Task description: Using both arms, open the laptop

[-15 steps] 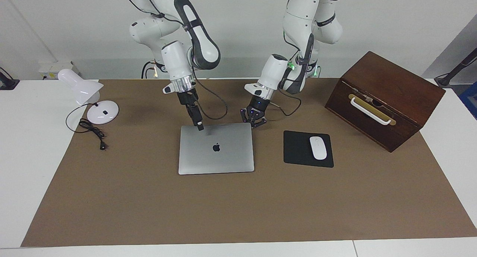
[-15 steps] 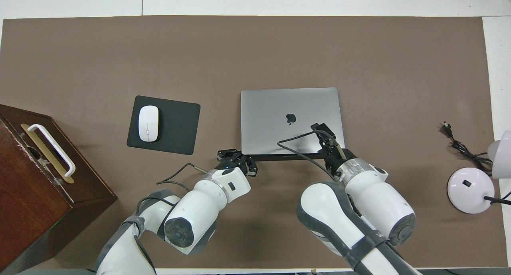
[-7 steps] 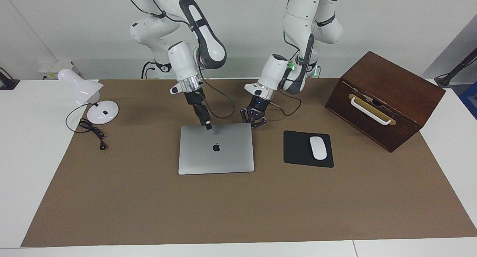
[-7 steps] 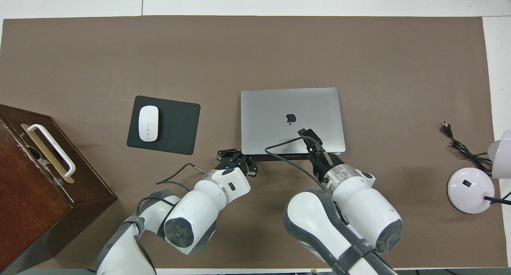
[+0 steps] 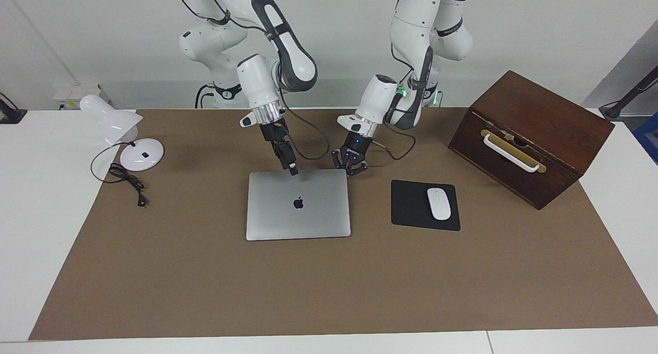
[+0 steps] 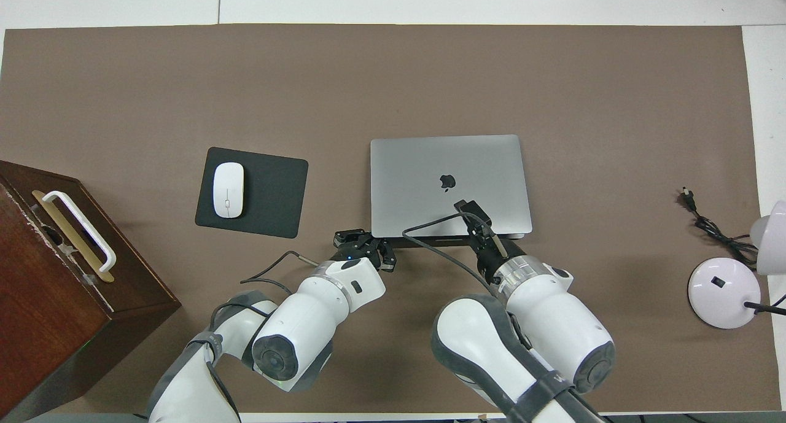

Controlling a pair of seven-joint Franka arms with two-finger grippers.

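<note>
Black left claw (image 5: 351, 170) closed beside laptop (image 5: 298, 205)

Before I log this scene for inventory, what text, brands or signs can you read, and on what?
No readable words or numbers anywhere.
Laptop lid: a dark apple logo, a sign only, no lettering.
Mouse, mouse pad, wooden box, lamp: no visible markings.

robot arms: 2, white w/ grey
laptop (image 5: 298, 205): 1, silver, partly open
mouse pad (image 5: 411, 205): 1, black
mouse (image 5: 439, 203): 1, white, on the pad
wood box (image 5: 529, 138): 1, brown, w/ 1 white handle
lamp (image 5: 123, 133): 1, white, w/ 1 black cord
brown mat (image 5: 329, 282): 1, big
</note>
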